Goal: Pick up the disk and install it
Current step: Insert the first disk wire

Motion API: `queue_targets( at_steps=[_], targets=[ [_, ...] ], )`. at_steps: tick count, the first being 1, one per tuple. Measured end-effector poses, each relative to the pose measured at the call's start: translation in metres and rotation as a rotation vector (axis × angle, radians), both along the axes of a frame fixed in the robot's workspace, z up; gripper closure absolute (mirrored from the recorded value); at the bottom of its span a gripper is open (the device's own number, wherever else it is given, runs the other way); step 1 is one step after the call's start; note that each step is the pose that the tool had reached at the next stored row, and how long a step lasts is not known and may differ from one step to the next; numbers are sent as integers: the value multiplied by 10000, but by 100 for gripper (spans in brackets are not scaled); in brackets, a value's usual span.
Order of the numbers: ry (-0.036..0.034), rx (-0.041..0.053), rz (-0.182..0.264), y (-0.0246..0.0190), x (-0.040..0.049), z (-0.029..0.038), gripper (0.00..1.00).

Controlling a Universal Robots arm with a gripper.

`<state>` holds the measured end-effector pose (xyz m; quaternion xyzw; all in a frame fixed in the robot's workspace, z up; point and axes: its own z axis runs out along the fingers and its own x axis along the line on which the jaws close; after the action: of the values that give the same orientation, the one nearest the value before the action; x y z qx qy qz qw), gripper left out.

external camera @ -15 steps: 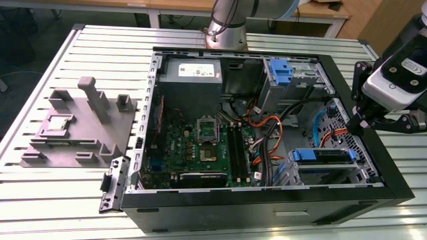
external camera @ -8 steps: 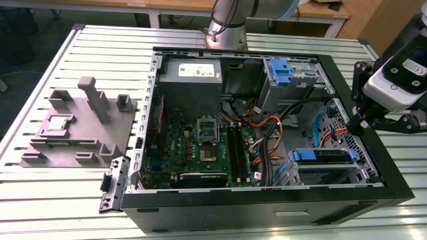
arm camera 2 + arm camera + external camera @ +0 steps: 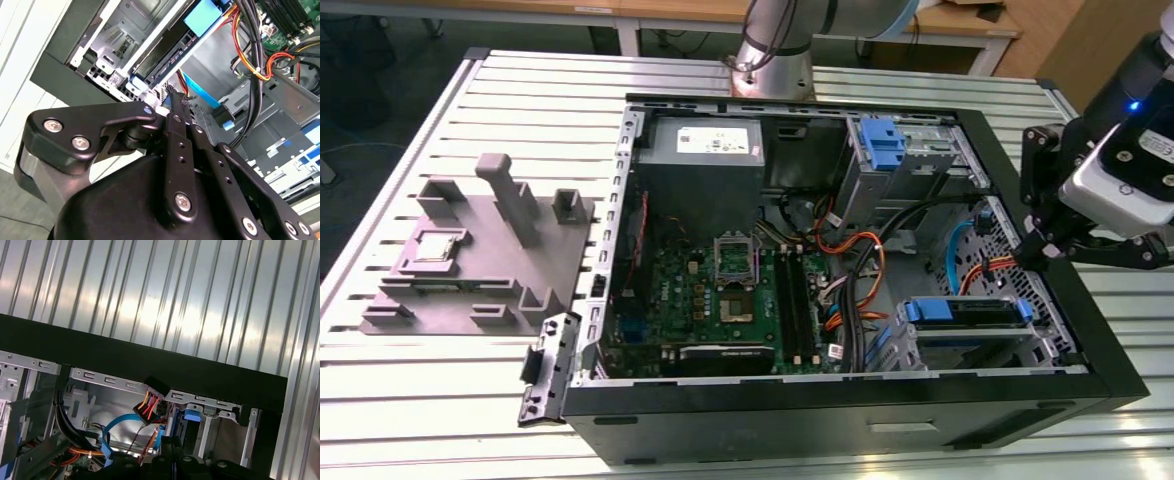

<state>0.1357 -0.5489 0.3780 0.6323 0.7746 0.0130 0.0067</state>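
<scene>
The disk (image 3: 965,312), a dark drive in a blue carrier frame, sits in the metal drive cage at the near corner of the open computer case (image 3: 1107,370) on the exterior view's right. In the second wrist view the disk (image 3: 202,17) lies in that cage beyond my fingertips. My gripper (image 3: 1042,251) hangs over the case's wall on the exterior view's right, just behind the cage. Its black fingers (image 3: 175,117) are pressed together, with nothing visible between them. They point at the red-and-yellow power wires (image 3: 149,406) and a blue flat cable (image 3: 202,92) beside the cage.
A second blue bracket (image 3: 881,140) stands in the upper drive bay. The motherboard (image 3: 734,290) and orange cables (image 3: 870,268) fill the case floor. A grey fixture block (image 3: 480,255) with a small silver chip (image 3: 438,243) rests on the slatted table (image 3: 454,400) on the exterior view's left.
</scene>
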Motion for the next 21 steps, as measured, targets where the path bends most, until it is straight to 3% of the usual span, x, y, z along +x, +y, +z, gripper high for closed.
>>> queue_targets(
  at_steps=[2,7,9,14,16,18,21],
  targets=[
    [-54,-16,1,9,6,-3,90],
    [-168,-155,1,56,21,-8,90],
    [-281,-201,105,57,22,-18,90],
    [-466,-254,749,57,22,-35,90],
    [-624,-265,973,57,22,-42,90],
    [-827,-281,1135,57,22,-45,90],
    [-1228,-338,1156,73,22,-52,90]
  ],
)
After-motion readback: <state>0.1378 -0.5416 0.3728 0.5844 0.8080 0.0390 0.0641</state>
